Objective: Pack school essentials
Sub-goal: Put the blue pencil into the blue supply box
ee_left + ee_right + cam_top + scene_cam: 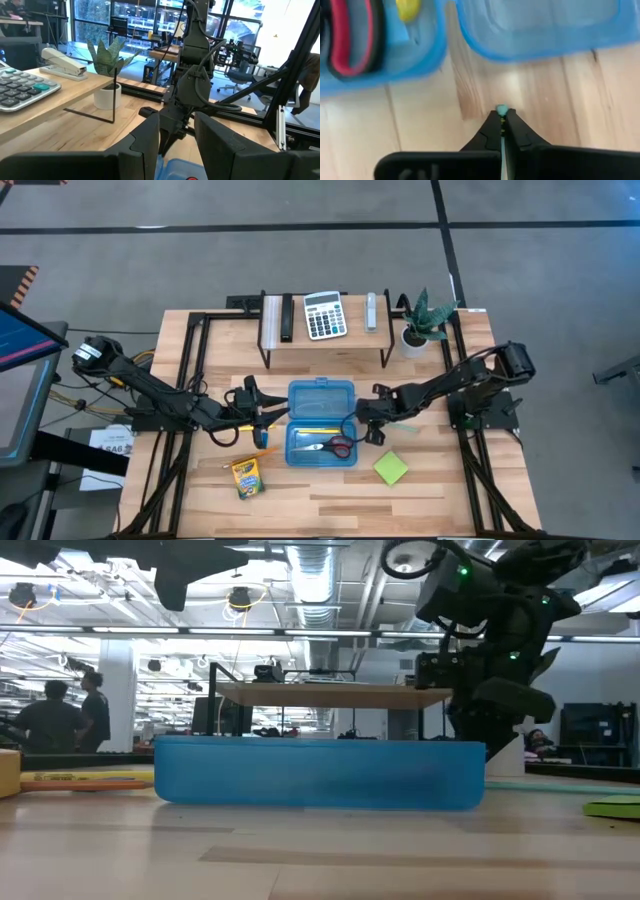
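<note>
The tabletop (330, 490) carries an open blue case (321, 425) at its middle, scissors (330, 446) and a pencil (318, 429) lying inside. The right gripper (378, 430), just beside the case's right edge, has its jaws pinching a thin green pen (501, 109). The left gripper (262, 418) waits at the case's left, jaws part spread. Crayon box (245, 476) and sticky pad (391, 469) lie near the front.

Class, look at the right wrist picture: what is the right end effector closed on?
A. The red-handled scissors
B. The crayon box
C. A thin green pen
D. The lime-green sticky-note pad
C: the right end effector is pinched shut on the thin green pen, whose tip pokes out between the fingers just beside the blue case; the scissors already lie inside the case.
</note>
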